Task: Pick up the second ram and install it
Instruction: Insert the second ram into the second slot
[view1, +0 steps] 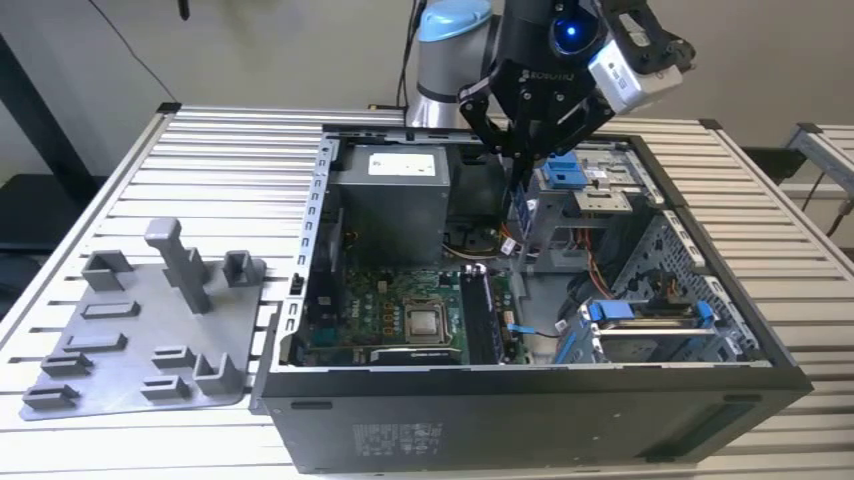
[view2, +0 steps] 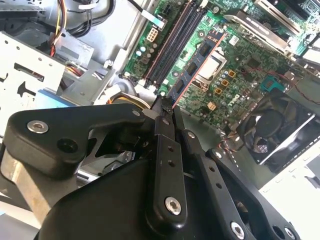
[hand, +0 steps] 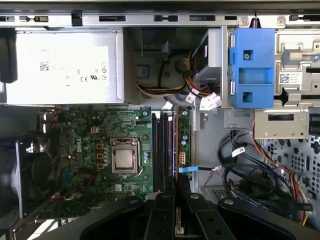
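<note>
My gripper (view1: 523, 150) is pinching the second ram (view2: 192, 67) by one end, above the memory slots (hand: 162, 150) in the computer case (view1: 534, 385). I think it is thin, light, stiff and easy to snap, so I hold its edges.

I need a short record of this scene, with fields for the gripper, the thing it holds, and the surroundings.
gripper: shut on the second ram
ram position: above the motherboard, near the memory slots, not in a slot
case: open
grey tray: at the exterior view's left of the case
</note>
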